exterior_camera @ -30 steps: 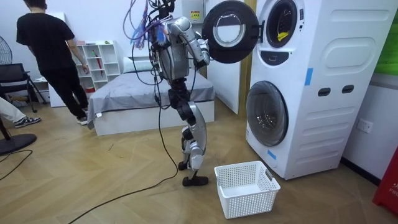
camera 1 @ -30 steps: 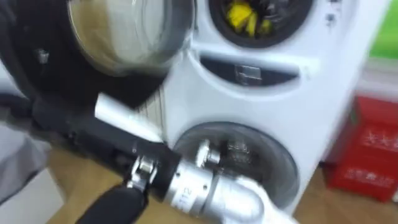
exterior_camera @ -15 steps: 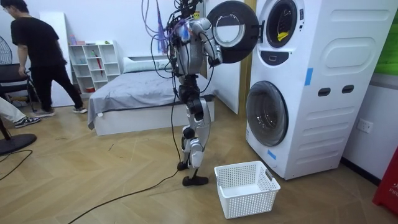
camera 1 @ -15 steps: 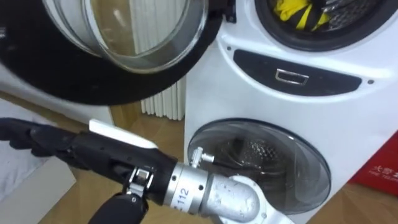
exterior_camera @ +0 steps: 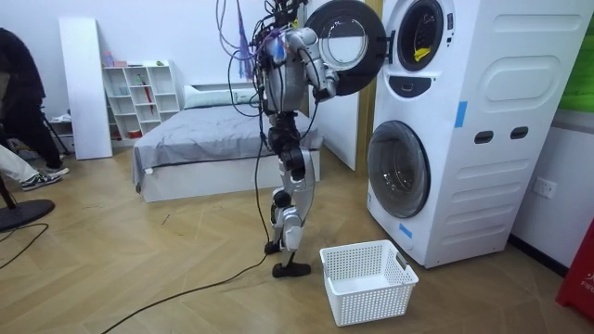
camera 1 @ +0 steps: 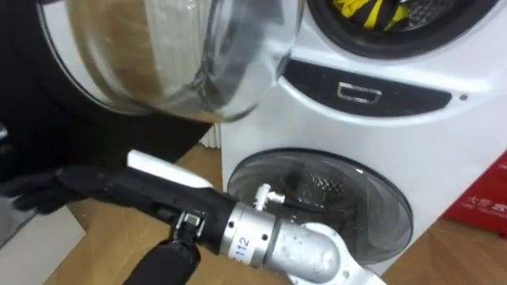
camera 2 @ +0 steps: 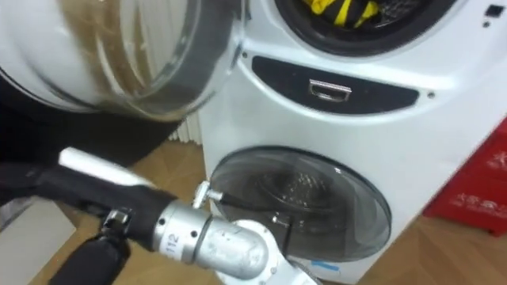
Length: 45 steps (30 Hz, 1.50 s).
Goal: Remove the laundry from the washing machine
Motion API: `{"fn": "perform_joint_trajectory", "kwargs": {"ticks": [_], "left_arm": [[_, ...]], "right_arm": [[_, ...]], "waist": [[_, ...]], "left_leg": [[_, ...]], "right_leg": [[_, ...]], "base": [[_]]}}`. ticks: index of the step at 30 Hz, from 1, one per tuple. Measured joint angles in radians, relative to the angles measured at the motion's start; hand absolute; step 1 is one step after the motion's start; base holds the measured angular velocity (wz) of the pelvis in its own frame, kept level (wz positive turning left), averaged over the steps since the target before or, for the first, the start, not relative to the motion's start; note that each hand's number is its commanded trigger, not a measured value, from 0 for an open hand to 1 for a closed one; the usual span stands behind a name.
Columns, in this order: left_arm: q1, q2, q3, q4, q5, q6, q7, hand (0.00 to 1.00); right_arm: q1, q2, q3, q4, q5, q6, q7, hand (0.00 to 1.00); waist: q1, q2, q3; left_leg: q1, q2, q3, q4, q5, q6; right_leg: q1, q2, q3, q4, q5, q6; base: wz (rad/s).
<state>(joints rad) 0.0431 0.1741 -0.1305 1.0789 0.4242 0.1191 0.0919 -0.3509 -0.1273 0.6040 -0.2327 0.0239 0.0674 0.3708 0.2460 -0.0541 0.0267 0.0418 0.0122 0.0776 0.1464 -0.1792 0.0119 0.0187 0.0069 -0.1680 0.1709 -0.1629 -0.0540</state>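
Yellow and dark clothes [camera 1: 368, 12] lie in the drum of the upper washing machine [exterior_camera: 419, 54], whose round glass door [camera 1: 174, 55] hangs swung open to the left. My right arm crosses from the lower right. My right hand [camera 1: 119, 186] lies low under the door's dark rim, well left of the drum, with its fingers [camera 1: 36, 194] stretched out leftward and nothing in them. In the room view I stand upright beside the stacked machines with that arm raised at the open door [exterior_camera: 339, 46].
The lower machine's round door [camera 1: 317, 198] is closed. A white laundry basket [exterior_camera: 368, 278] stands on the wood floor before the machines. A red box [camera 1: 483, 198] sits at the right, a bed [exterior_camera: 204, 139] behind me. A person [exterior_camera: 19, 93] is at the room view's left edge.
I leaned nearer the machines a second ago. My view has shifted, so the open door looms larger. My right hand sits slightly lower. The person walked off toward the room view's left.
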Motion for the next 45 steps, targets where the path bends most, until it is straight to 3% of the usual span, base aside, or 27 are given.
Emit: {"fn": "perform_joint_trajectory", "kwargs": {"ticks": [2,3,5,7,11,13,17,22,34,39,45], "left_arm": [[0.012,-0.008,0.014,0.001,0.001,0.011,0.007,0.00],[0.018,-0.018,0.037,-0.001,0.003,0.013,0.007,0.00],[0.026,-0.032,0.073,-0.009,0.000,0.011,0.005,0.00],[0.025,-0.033,0.100,-0.009,-0.001,0.012,0.005,0.00],[0.021,-0.026,0.109,-0.029,-0.028,0.010,0.005,0.00],[0.011,-0.026,0.109,-0.031,-0.040,0.009,0.005,0.00],[0.008,-0.027,0.109,-0.058,-0.077,0.003,0.005,0.00],[0.014,-0.022,0.110,-0.059,-0.120,0.003,0.003,0.00],[0.018,-0.006,0.128,-0.084,-0.115,-0.015,-0.057,0.00],[0.018,-0.005,0.128,-0.118,-0.106,-0.013,-0.083,0.00],[0.018,-0.004,0.128,-0.139,-0.068,0.005,-0.084,0.00]], "right_arm": [[0.061,-0.021,-0.072,-0.030,-0.032,0.008,-0.033,0.00],[0.097,-0.029,-0.129,-0.051,-0.064,0.014,-0.056,0.00],[0.152,-0.068,-0.233,-0.080,-0.114,0.017,-0.096,0.00],[0.202,-0.085,-0.299,-0.090,-0.120,0.020,-0.138,0.00],[0.235,-0.133,-0.407,-0.090,-0.134,0.023,-0.216,0.00],[0.235,-0.141,-0.430,-0.090,-0.133,0.024,-0.235,0.00],[0.235,-0.150,-0.449,-0.094,-0.135,0.038,-0.243,0.00],[0.235,-0.151,-0.485,-0.094,-0.138,0.044,-0.249,0.00],[0.236,-0.151,-0.548,-0.171,-0.130,0.044,-0.244,0.00],[0.229,-0.151,-0.545,-0.178,-0.130,0.050,-0.216,0.00],[0.214,-0.147,-0.544,-0.175,-0.138,0.087,-0.200,0.00]], "waist": [[-0.022,0.002,-0.0033],[-0.039,0.005,-0.0129],[-0.088,0.018,-0.0233],[-0.109,0.028,-0.0293],[-0.173,0.043,-0.0292],[-0.186,0.042,-0.0296],[-0.191,0.037,-0.0318],[-0.206,0.021,-0.0381],[-0.216,0.008,-0.0323],[-0.204,0.002,-0.0282],[-0.176,0.002,-0.0279]], "left_leg": [[0.001,-0.003,0.001,0.005,-0.002,0.002],[-0.003,-0.004,0.002,0.005,-0.001,0.003],[0.002,-0.007,0.003,0.005,-0.001,0.005],[0.012,-0.006,0.010,0.004,-0.001,0.006],[0.025,-0.004,0.033,0.004,-0.001,0.006],[0.026,-0.004,0.045,0.004,-0.001,0.006],[0.030,0.002,0.075,0.004,-0.001,0.005],[0.035,0.008,0.078,0.004,-0.001,0.005],[0.037,0.010,0.083,0.001,-0.001,0.004],[0.033,0.009,0.083,0.001,-0.001,0.004],[0.033,0.007,0.077,0.001,-0.001,0.004]], "right_leg": [[0.002,-0.002,0.001,0.000,0.000,0.000],[0.002,-0.002,0.004,0.000,0.004,0.004],[0.005,-0.004,0.013,0.000,0.008,0.006],[0.011,-0.004,0.023,0.000,0.008,0.007],[0.013,0.000,0.045,0.003,0.008,0.006],[0.006,0.005,0.060,0.006,0.009,0.004],[-0.005,0.012,0.085,0.009,0.011,0.001],[0.001,0.012,0.085,-0.001,0.012,-0.001],[-0.001,0.013,0.088,-0.002,0.012,-0.001],[-0.003,0.013,0.086,-0.002,0.012,-0.001],[-0.002,0.012,0.081,-0.002,0.012,-0.001]], "base": [[-0.01],[-0.09],[-0.08],[-0.19],[-0.19],[-0.24],[-0.20],[-0.01],[0.00],[0.00],[0.00]]}}
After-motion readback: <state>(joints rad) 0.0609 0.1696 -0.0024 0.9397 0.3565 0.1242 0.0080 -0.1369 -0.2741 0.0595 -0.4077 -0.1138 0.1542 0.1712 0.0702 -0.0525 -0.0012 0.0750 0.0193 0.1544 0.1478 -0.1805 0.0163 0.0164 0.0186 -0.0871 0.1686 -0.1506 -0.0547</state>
